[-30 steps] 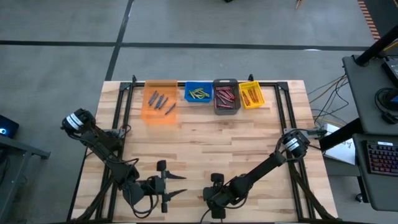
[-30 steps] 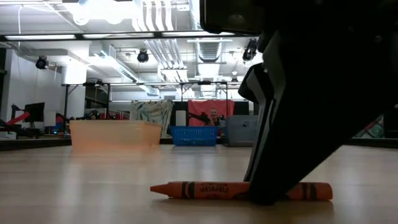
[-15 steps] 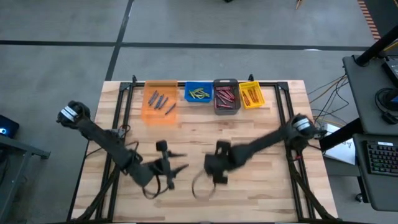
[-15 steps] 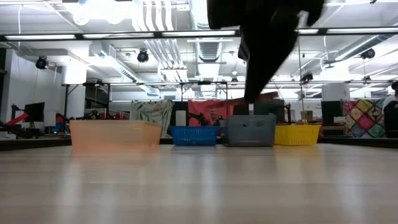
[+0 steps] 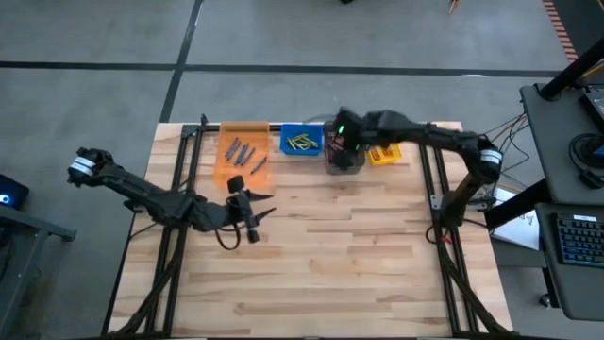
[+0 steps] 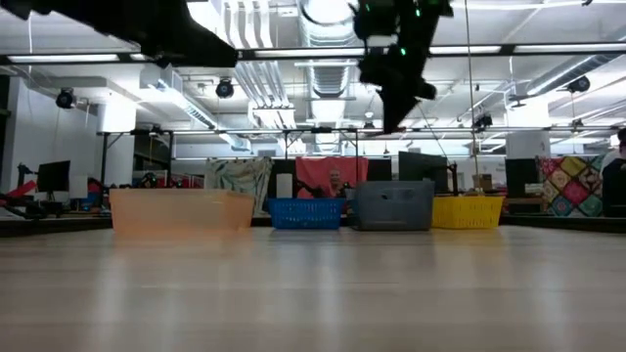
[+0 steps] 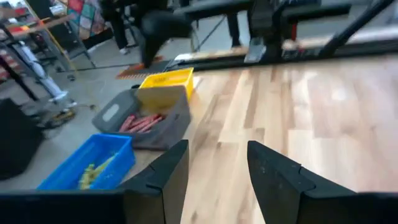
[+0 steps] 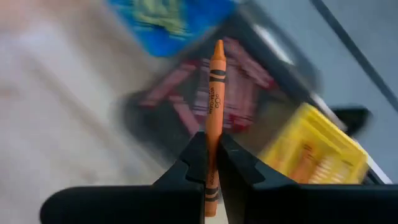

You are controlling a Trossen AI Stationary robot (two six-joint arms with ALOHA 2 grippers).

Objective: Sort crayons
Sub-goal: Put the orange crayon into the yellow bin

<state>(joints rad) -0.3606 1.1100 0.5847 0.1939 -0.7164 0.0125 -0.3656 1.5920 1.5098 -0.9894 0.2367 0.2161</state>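
An orange crayon (image 8: 215, 87) is held in my right gripper (image 8: 211, 148), which is shut on it above the grey bin (image 5: 345, 159) of red crayons at the table's far edge. Beside that bin stand the yellow bin (image 5: 382, 148) with orange crayons, the blue bin (image 5: 301, 142) with green-yellow crayons, and the orange bin (image 5: 243, 156) with blue crayons. My left gripper (image 5: 262, 206) hovers open over the bare table, left of centre, with nothing between its fingers (image 7: 165, 177). My right gripper pinches the orange crayon's rear part (image 8: 212, 134) between its two fingers. The crayon lies along the fingers and sticks out past their tips, point (image 8: 217, 45) forward. The fingers slant down from the near side. The crayon is lifted clear, above the grey bin.
The four bins stand in a row along the far edge between black frame rails (image 5: 193, 151). The wooden tabletop (image 5: 359, 255) stretches in front of them. In the low view the right arm (image 6: 396, 54) hangs above the bins.
My right gripper has lifted the orange crayon off the table near the front edge and carried it up and toward the far edge, over the grey bin. My left gripper has moved from near the front edge toward the table's middle.
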